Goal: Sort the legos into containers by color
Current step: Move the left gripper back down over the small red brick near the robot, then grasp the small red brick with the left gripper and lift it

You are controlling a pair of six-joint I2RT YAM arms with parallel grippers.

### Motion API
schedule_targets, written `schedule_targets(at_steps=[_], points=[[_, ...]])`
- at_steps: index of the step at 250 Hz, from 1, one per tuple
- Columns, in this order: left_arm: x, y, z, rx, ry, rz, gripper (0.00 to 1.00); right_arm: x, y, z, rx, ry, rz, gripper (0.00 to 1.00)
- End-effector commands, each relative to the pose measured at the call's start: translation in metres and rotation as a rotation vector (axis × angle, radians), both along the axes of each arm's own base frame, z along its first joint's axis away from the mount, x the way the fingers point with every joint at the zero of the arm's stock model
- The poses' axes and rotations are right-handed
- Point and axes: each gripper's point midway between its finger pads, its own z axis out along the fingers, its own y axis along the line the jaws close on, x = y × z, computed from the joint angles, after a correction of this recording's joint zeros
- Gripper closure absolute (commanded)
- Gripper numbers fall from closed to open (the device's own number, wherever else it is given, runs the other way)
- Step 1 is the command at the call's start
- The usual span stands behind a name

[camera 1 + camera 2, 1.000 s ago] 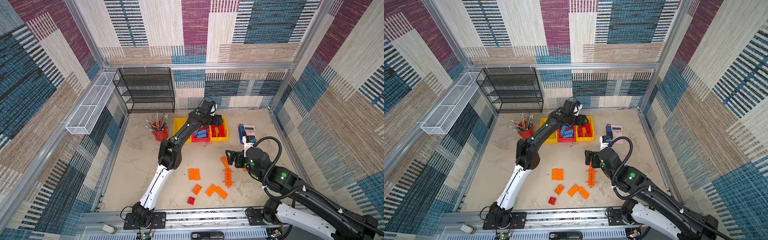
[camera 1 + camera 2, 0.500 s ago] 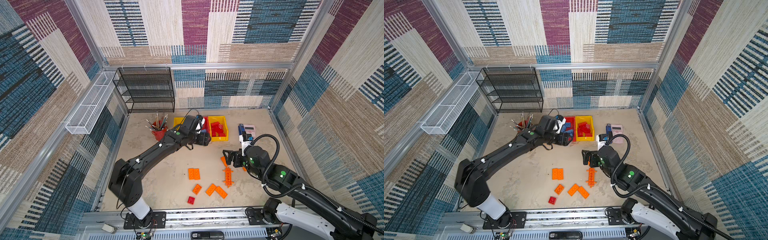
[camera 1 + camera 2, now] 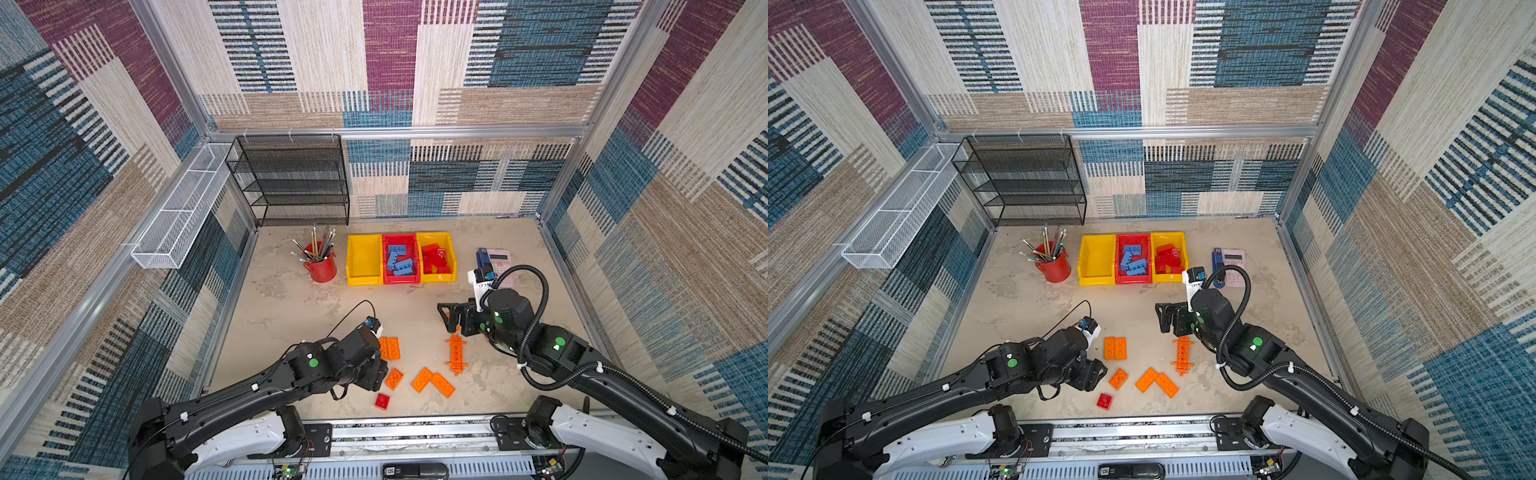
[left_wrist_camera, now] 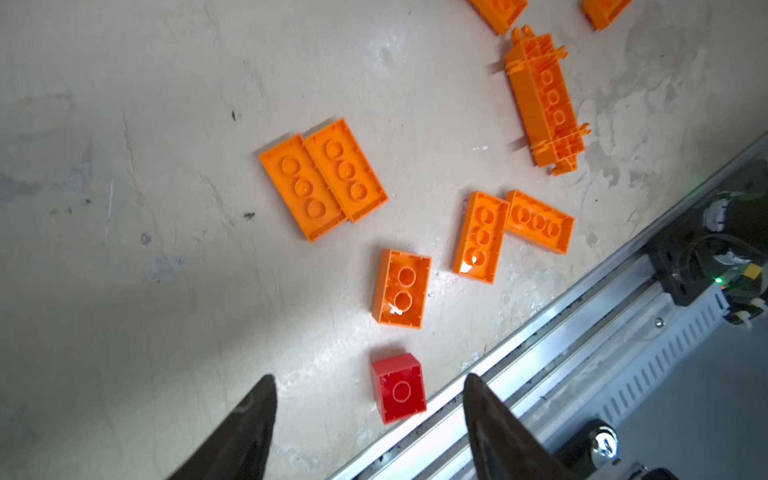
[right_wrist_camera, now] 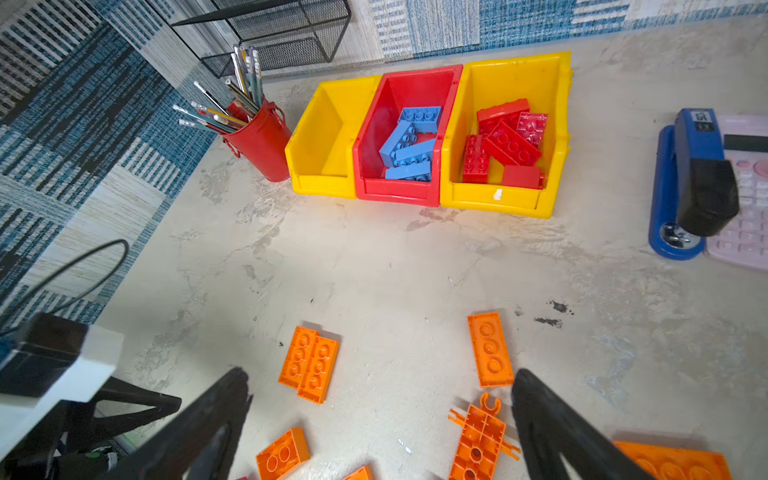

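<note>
Three containers stand in a row at the back: a yellow bin (image 3: 363, 259) with nothing in it, a red bin (image 3: 400, 241) holding blue legos (image 5: 411, 145), and a yellow bin (image 3: 436, 277) holding red legos (image 5: 505, 143). Orange legos lie at the front: a joined pair (image 3: 390, 348), a long tabbed piece (image 3: 456, 354), a small brick (image 3: 393, 378) and two in an L (image 3: 432, 381). My left gripper (image 4: 369, 378) is open well above a small red lego (image 4: 400, 388), which lies beyond its fingertips, untouched. My right gripper (image 5: 380, 374) is open and empty above the orange legos.
A red pencil cup (image 3: 321, 266) stands left of the bins, with a black wire shelf (image 3: 291, 183) behind it. A blue stapler (image 3: 484, 259) and a pink calculator (image 3: 500, 262) lie right of the bins. The metal rail (image 4: 540, 374) borders the red lego.
My left arm has swung back from the bins to the table's front and lowered over the red lego, its jaws narrowing a little. The right gripper has barely moved.
</note>
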Motion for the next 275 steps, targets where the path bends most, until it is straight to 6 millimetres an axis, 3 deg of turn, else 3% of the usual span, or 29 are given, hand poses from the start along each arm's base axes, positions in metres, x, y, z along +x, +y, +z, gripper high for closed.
schedule_targets(at_steps=[1, 44, 130, 205, 275], points=[[-0.016, 0.006, -0.015, 0.033, 0.046, 0.047, 0.28, -0.003, 0.001, 0.005, 0.028, 0.002, 0.003, 0.01], [-0.036, -0.005, -0.039, 0.081, 0.075, 0.018, 0.29, -0.007, -0.004, 0.007, 0.045, 0.005, -0.009, 0.01], [-0.045, -0.023, -0.058, 0.096, 0.100, 0.023, 0.29, -0.010, -0.009, 0.002, 0.039, 0.011, -0.018, 0.01], [-0.053, -0.029, -0.080, 0.138, 0.169, 0.034, 0.31, -0.014, -0.017, -0.006, 0.039, 0.013, -0.037, 0.01], [-0.054, -0.021, -0.096, 0.184, 0.185, 0.053, 0.43, -0.015, -0.021, -0.003, 0.037, 0.002, -0.048, 0.01]])
